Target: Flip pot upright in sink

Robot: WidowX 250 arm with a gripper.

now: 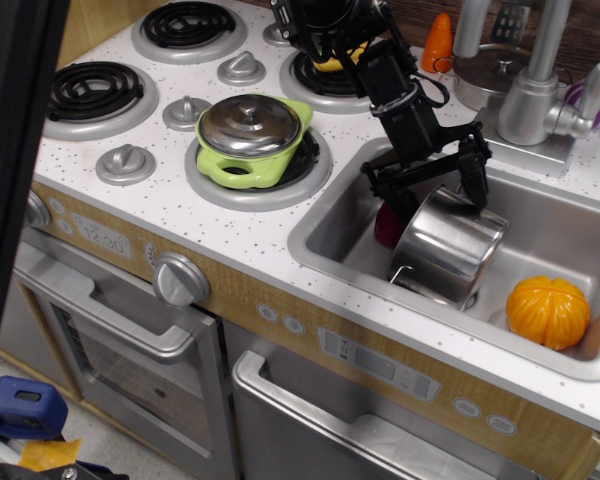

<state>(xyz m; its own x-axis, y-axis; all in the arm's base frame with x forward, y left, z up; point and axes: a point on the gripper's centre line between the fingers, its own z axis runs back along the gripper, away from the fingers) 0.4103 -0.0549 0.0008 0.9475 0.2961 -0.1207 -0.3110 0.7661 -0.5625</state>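
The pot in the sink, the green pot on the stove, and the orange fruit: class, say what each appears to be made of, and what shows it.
Pot: polished steel, judging by its mirror-like reflections. Green pot: probably glossy painted metal or plastic, its domed lid shiny steel. Orange fruit: likely moulded plastic, smooth and evenly coloured.

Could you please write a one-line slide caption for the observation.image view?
Open gripper straddles the upper edge of the tilted steel pot in the sink, beside an orange toy fruit.
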